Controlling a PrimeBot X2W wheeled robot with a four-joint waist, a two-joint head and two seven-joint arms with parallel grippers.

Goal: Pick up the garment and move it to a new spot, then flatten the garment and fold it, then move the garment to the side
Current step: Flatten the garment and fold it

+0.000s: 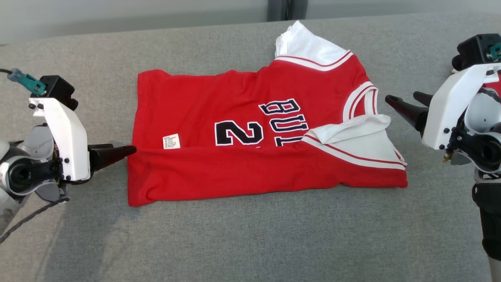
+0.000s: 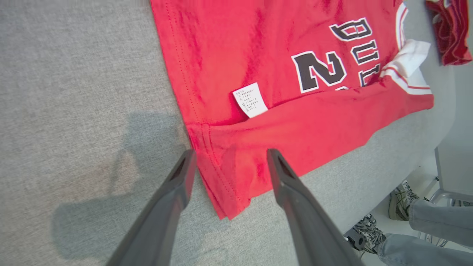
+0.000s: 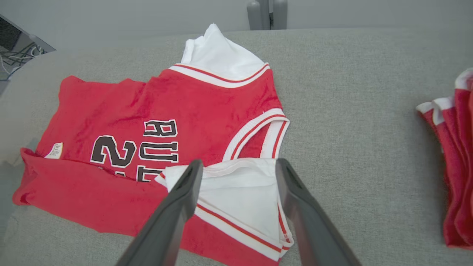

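The red garment [image 1: 242,117] lies mid-frame on the grey padded surface [image 1: 250,243], its lower edge folded over, with the left tool [image 1: 129,149] and right tool [image 1: 402,96] at its two ends, both standing apart and empty, probably to fold evenly.

On the grey cloth surface [image 1: 250,243] I see a red jersey [image 1: 235,129] between my left gripper [image 1: 125,149] and right gripper [image 1: 401,96], and red clothes [image 3: 454,159] past the right.

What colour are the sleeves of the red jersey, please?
White, edged with red-and-white striped trim; the near sleeve shows best in the right wrist view.
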